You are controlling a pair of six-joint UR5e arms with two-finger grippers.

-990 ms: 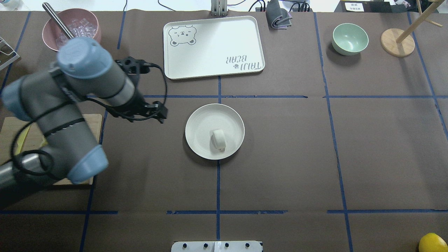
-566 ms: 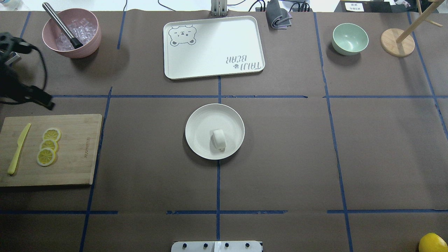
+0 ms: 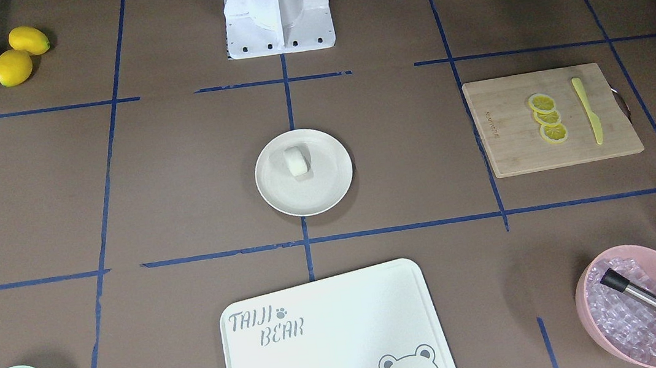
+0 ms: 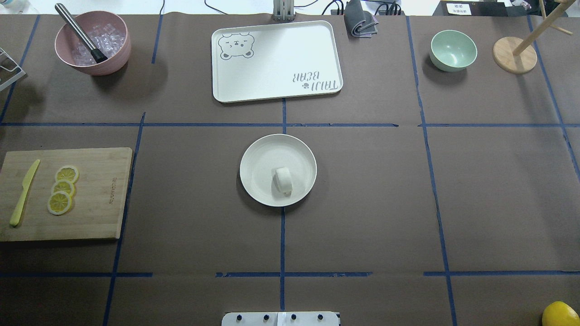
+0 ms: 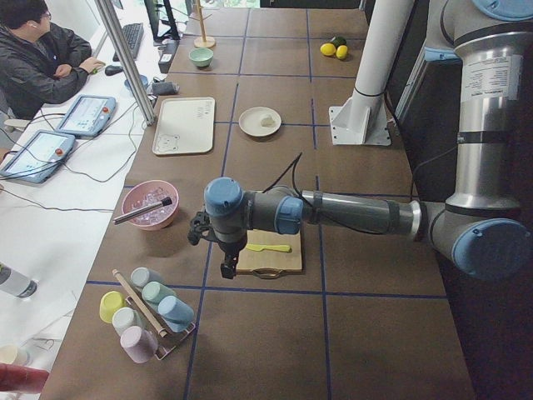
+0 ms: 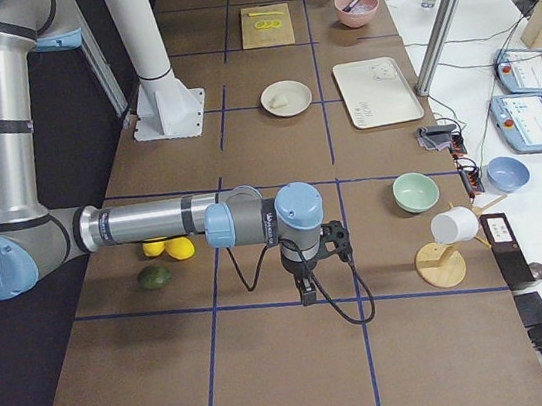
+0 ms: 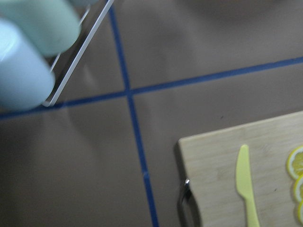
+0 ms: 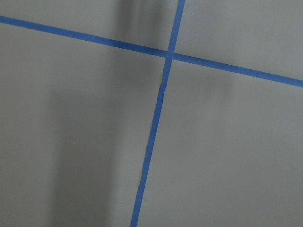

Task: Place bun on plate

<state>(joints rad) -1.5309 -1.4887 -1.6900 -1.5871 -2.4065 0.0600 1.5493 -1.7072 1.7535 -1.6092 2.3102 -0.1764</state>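
Observation:
The small white bun (image 4: 283, 179) lies on its side inside the round cream plate (image 4: 256, 158) at the table's middle, toward the rim nearest the robot. It also shows as bun (image 3: 296, 160) on plate (image 3: 323, 194). Neither gripper is near it. The left gripper (image 5: 225, 267) hangs over the table's left part by the cutting board and appears only in the exterior left view. The right gripper (image 6: 307, 294) hangs over bare brown paper at the right end and appears only in the exterior right view. I cannot tell whether either is open or shut.
A wooden cutting board (image 4: 99, 213) with lemon slices (image 4: 63, 188) and a yellow knife (image 4: 23, 192) lies at the left. At the back stand a pink ice bowl (image 4: 115, 54), the bear-printed board (image 4: 276, 61), a green bowl (image 4: 453, 50) and a wooden stand (image 4: 514, 55). A cup rack (image 5: 146, 312) sits near the left gripper.
The left arm has swung out of the overhead view to the left, uncovering the cutting board. The bun and plate have not moved.

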